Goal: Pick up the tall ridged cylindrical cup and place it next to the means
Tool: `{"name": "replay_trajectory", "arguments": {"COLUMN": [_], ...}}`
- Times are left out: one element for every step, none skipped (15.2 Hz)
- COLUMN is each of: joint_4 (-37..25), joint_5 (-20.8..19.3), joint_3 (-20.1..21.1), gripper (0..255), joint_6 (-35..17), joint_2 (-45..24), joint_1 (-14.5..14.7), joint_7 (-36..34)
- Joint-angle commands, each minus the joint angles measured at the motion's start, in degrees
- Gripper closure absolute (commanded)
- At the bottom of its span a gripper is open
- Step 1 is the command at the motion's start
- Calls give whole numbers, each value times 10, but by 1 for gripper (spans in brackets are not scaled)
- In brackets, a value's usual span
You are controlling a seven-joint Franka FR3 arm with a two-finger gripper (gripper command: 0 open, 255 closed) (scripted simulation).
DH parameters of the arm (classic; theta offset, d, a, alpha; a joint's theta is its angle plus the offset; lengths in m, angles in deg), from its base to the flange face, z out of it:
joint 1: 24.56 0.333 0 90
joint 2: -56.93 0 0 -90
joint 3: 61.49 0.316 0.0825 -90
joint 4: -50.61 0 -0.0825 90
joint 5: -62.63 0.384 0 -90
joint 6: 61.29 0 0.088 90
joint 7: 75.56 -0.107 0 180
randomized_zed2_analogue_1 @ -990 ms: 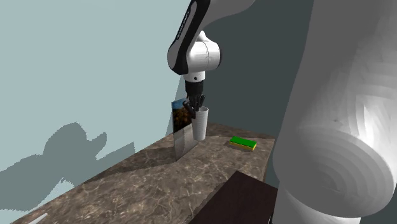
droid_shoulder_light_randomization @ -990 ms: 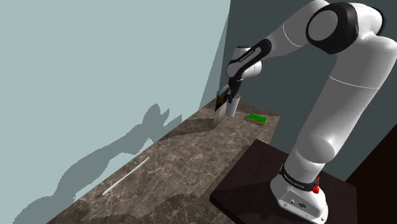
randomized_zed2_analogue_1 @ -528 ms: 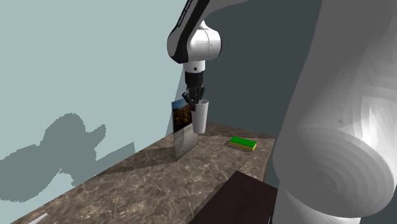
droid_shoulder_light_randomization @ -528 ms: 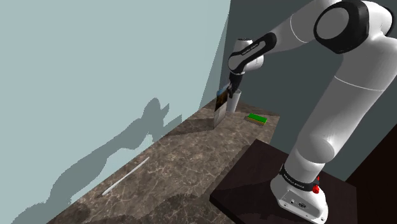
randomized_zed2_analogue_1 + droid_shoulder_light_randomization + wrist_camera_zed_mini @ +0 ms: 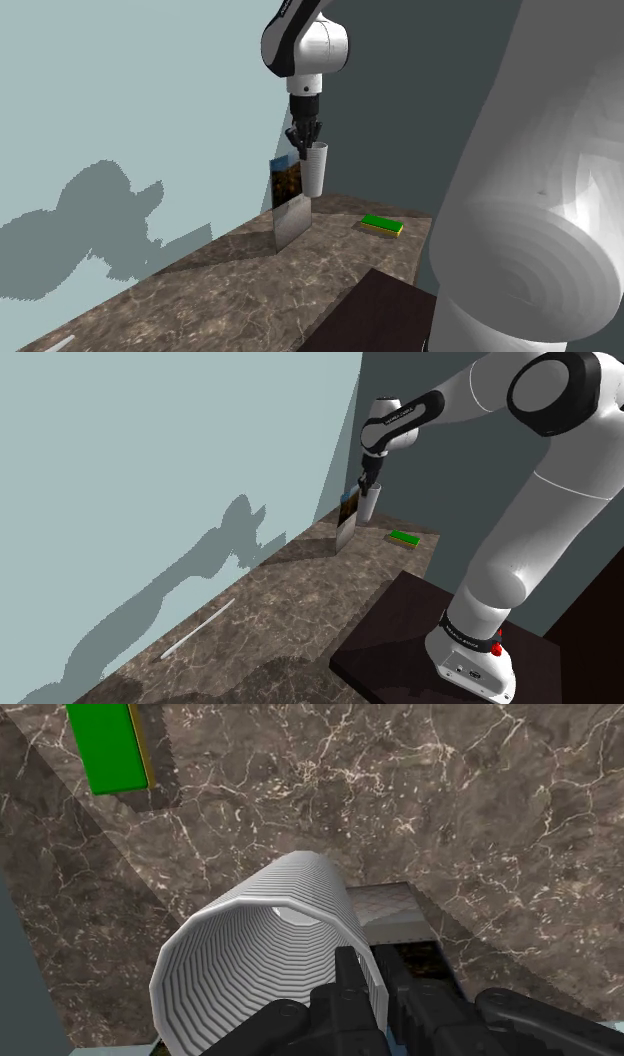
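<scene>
The tall ridged cup (image 5: 368, 505) is whitish grey and hangs upright in the air, clear of the dark marble counter (image 5: 280, 602). My gripper (image 5: 365, 486) is shut on the cup's rim from above. In the wrist view the fingers (image 5: 350, 989) pinch the cup (image 5: 260, 954) wall, one inside and one outside. A thin upright book (image 5: 346, 522) with a dark picture cover stands on the counter beside and below the cup. In the second exterior view the cup (image 5: 316, 170), in my gripper (image 5: 305, 148), floats by the top of the book (image 5: 289, 205).
A flat green block (image 5: 404, 538) lies on the counter near the corner, also seen as the green block (image 5: 110, 744) past the cup. A thin white stick (image 5: 198, 628) lies toward the shoulder view's left. A pale wall runs along the counter; the dark stand (image 5: 400, 642) borders it.
The arm has lifted the gripper and the cup straight up, from beside the book to near its top. The book and green block have not moved.
</scene>
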Motion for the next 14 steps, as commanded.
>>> {"name": "replay_trajectory", "arguments": {"joint_4": [-9, -14, -19, -24, -29, -35, -40, -44, -32, -20, -9, 1, 10, 19], "joint_5": [-2, -3, -3, -4, -4, -5, -5, -6, -11, -16, -20, -23, -26, -28], "joint_3": [1, 1, 2, 2, 3, 4, 4, 5, 14, 23, 32, 42, 52, 62], "gripper": [255, 255, 255, 255, 255, 255, 255, 255, 255, 255, 255, 255, 255, 255], "joint_6": [16, 24, 31, 39, 47, 55, 63, 68, 68, 69, 70, 71, 73, 74], "joint_2": [7, 10, 13, 16, 18, 21, 23, 25, 37, 48, 59, 69, 78, 87], "joint_1": [0, 0, 0, 0, 0, 0, 1, 1, 5, 10, 14, 18, 23, 27], "joint_7": [0, 0, -1, -1, -1, -1, -1, -1, -18, -34, -51, -67, -82, -98]}}
